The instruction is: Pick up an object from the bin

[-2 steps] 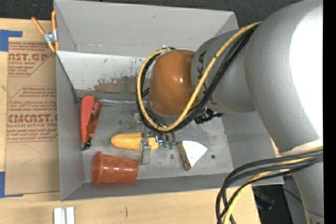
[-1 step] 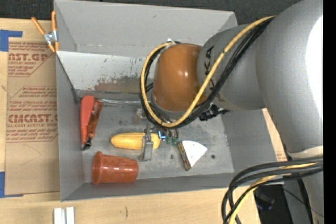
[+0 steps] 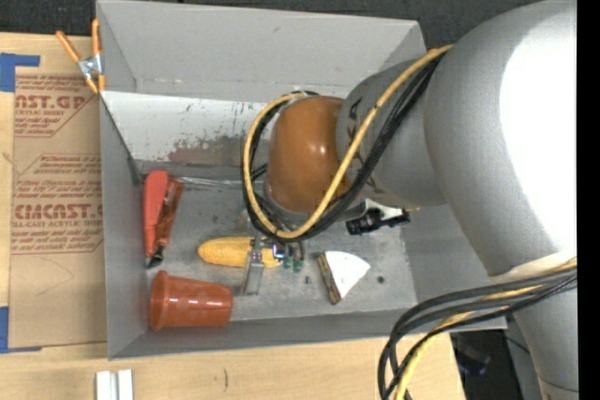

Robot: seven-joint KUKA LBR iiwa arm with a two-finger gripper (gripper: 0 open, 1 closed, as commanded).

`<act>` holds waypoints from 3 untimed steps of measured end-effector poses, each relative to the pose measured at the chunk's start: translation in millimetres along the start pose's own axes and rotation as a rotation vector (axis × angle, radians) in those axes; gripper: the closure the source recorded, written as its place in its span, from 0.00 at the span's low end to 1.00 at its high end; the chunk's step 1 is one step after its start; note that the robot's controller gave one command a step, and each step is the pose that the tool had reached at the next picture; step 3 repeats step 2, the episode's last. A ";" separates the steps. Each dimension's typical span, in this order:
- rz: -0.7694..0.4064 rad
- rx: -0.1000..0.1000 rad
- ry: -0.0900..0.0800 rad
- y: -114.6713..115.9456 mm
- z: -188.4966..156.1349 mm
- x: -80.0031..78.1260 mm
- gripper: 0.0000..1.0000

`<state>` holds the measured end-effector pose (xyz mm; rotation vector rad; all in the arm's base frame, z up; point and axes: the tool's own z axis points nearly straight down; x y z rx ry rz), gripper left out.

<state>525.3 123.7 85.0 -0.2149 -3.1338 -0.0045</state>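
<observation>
Here, gripper low at lower centre of frame, at right end of yellow corn cob; open or closed, cannot tell.

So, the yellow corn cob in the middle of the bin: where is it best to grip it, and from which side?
The corn cob lies flat, its length running left to right, with free room along both long sides. So I would come straight down and close across its width, near the middle. The pincer hangs over its right end.
</observation>
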 end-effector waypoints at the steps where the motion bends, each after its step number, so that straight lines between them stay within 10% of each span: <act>1: 0.027 -0.002 -0.001 -7.3 15.4 5.8 1.00; 3: 0.028 -0.002 0.000 -7.3 15.4 5.8 1.00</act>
